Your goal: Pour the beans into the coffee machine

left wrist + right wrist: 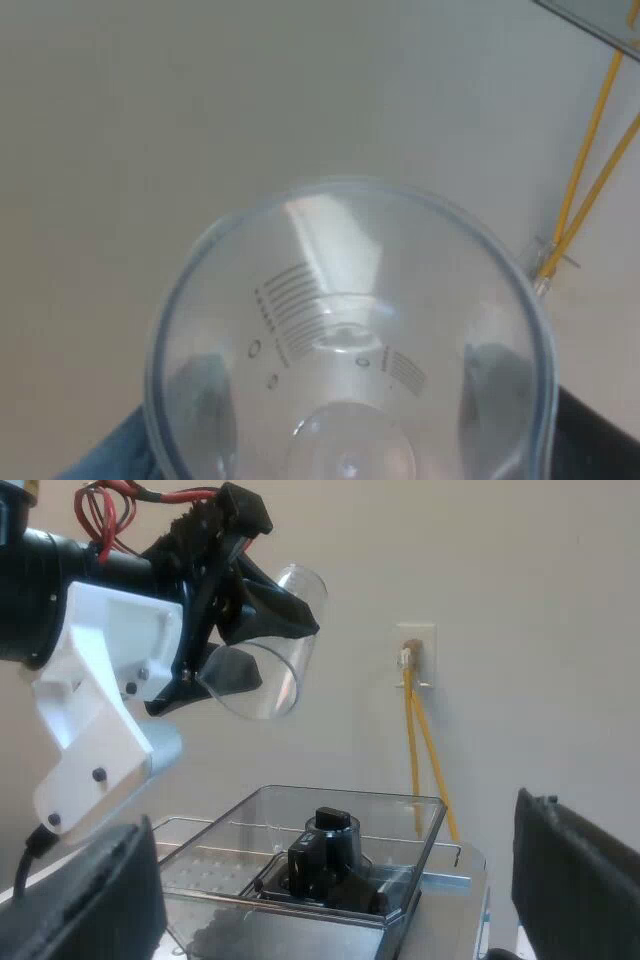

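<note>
The clear measuring glass point(350, 330) faces me mouth-on, with printed scale lines and nothing inside. My left gripper point(350, 400) is shut on it; its dark fingers point(205, 400) show through the wall. From the right arm I see the left gripper point(255, 645) holding the measuring glass point(275, 645) tilted on its side, high over the espresso machine's clear bean hopper point(340, 815). A black grinder part point(325, 855) sits in the hopper's middle. My right gripper point(330, 900) stands open near the hopper, its fingers point(575, 880) wide apart with nothing between them.
The machine's metal top point(455, 865) surrounds the hopper. A pale wall stands behind, with a socket point(415, 645) and yellow cables point(425, 750) hanging down past the machine. The yellow cables point(590, 170) also run beyond the glass's rim.
</note>
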Motion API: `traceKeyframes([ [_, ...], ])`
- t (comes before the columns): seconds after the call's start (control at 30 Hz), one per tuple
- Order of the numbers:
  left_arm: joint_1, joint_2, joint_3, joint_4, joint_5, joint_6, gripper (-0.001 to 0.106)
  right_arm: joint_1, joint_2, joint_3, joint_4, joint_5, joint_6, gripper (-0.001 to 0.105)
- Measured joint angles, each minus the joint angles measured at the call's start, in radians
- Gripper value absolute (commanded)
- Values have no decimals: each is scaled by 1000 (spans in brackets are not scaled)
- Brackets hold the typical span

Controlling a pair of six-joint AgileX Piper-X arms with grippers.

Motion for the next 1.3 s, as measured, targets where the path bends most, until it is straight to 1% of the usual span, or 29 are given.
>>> traceKeyframes([
  [0.37,0,-3,0,-2,5,0,14,0,0,0,0,0,0,74],
  [0.43,0,-3,0,-2,8,-17,14,0,0,0,0,0,0,74],
  [0.5,0,-3,0,-2,30,-60,14,0,0,0,0,0,0,74],
  [0.53,0,-3,0,-2,45,-98,14,0,0,0,0,0,0,74],
  [0.57,0,-3,0,-2,66,-161,14,0,0,0,0,0,0,74],
  [0.67,0,-5,0,-2,91,-251,14,0,0,0,0,0,0,74],
  [0.77,0,-7,0,5,93,-303,14,0,0,0,0,0,0,74],
  [0.8,0,-10,0,12,87,-392,14,0,0,0,0,-12,0,74],
  [0.83,0,-13,0,18,66,-459,14,0,0,0,0,-36,0,74],
  [0.9,0,-15,0,20,58,-483,14,0,0,0,0,-47,0,74],
  [0.93,0,-16,0,28,50,-539,14,0,0,0,0,-59,0,74],
  [0.97,0,-16,0,34,40,-584,14,0,0,0,0,-113,0,74],
  [1.0,0,-16,0,54,18,-645,14,0,0,0,0,-160,0,74],
  [1.07,0,-16,0,110,2,-798,14,0,0,0,0,-185,0,74],
  [1.1,0,-19,0,132,-1,-854,14,0,0,0,0,-195,0,74],
  [1.13,0,-20,0,146,-1,-889,14,0,0,0,0,-202,0,74],
  [1.2,0,-29,3,197,-1,-1017,14,0,0,0,1,-216,0,74],
  [1.27,0,-36,4,214,-1,-1066,14,0,0,0,1,-224,0,74],
  [1.3,0,-36,4,219,-1,-1078,14,0,0,0,3,-225,0,74],
])
